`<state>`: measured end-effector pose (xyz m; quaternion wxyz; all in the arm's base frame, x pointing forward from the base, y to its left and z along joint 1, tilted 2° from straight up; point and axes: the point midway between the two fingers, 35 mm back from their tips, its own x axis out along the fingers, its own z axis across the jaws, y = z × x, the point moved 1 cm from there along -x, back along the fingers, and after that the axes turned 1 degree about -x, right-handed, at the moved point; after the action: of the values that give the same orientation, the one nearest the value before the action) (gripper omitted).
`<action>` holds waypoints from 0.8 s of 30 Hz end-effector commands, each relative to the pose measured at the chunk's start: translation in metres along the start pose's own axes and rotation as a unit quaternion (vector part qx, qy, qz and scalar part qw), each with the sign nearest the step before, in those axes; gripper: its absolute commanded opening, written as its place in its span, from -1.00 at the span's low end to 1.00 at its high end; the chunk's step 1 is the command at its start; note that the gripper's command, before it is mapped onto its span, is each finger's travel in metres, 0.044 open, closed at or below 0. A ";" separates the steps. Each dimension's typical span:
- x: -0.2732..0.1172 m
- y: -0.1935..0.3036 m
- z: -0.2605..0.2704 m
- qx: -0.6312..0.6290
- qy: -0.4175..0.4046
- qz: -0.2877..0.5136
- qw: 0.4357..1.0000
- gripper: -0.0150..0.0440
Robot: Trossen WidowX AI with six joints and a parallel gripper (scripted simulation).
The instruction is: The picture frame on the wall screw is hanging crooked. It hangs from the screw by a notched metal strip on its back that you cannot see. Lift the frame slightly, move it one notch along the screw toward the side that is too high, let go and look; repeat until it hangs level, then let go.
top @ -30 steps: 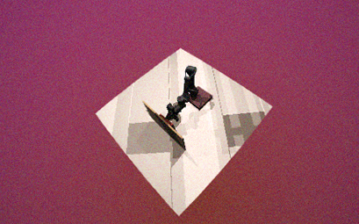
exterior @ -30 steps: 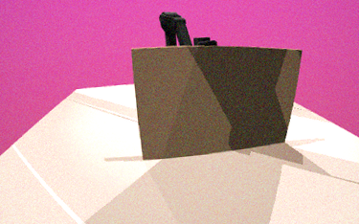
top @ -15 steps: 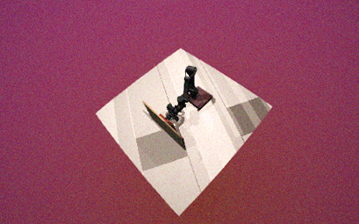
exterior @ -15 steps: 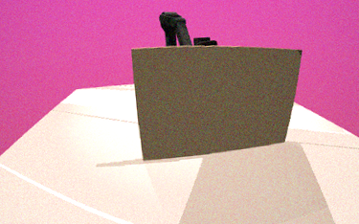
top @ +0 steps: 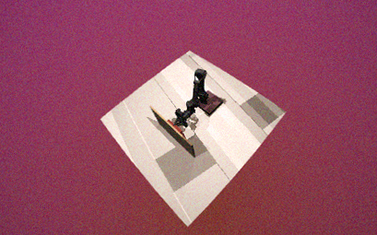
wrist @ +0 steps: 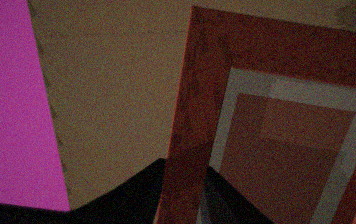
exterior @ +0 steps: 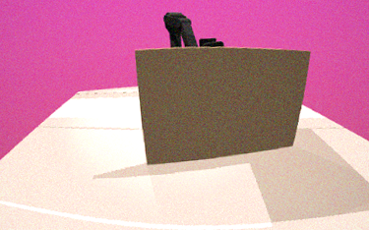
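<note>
From the top view, I see my black arm (top: 199,86) standing on a dark reddish base plate (top: 213,104) on the pale table (top: 136,110) (exterior: 97,147). The arm reaches over to an upright wall panel (top: 171,132) (exterior: 221,103) (wrist: 110,90), whose near face carries the red picture frame (top: 175,126) (wrist: 192,95). My tool (top: 179,122) (wrist: 183,169) is right at the frame, on the arm's side of the panel. Shadows fall on the table beyond the panel, and reddish purple surrounds the table on every side.

In the exterior view, I am looking at the back of the panel, a plain brownish board that hides the frame and my tool completely. Only the upper part of my arm (exterior: 179,28) shows above the panel's top edge, with a small dark piece of it just to the right. A broad shadow lies on the table to the right of the panel's foot.

In the wrist view, my tool is nearly closed, its dark fingers shut on the side strip of the red frame, one on either side. The frame lies in front of the tan panel and leans in this view, its top border sloping down to the right. Inside the red border I see a grey mat (wrist: 255,82) around a reddish brown picture (wrist: 290,145). The screw is out of my sight.
</note>
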<state>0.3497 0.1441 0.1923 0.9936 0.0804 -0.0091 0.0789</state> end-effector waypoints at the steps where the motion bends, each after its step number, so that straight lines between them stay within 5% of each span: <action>1: 0.001 0.001 0.002 0.002 -0.004 -0.001 1.000 -0.49; 24: 0.001 0.006 0.003 0.003 -0.004 -0.001 1.000 -0.49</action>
<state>0.3487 0.1491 0.1928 0.9936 0.0803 -0.0083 0.0795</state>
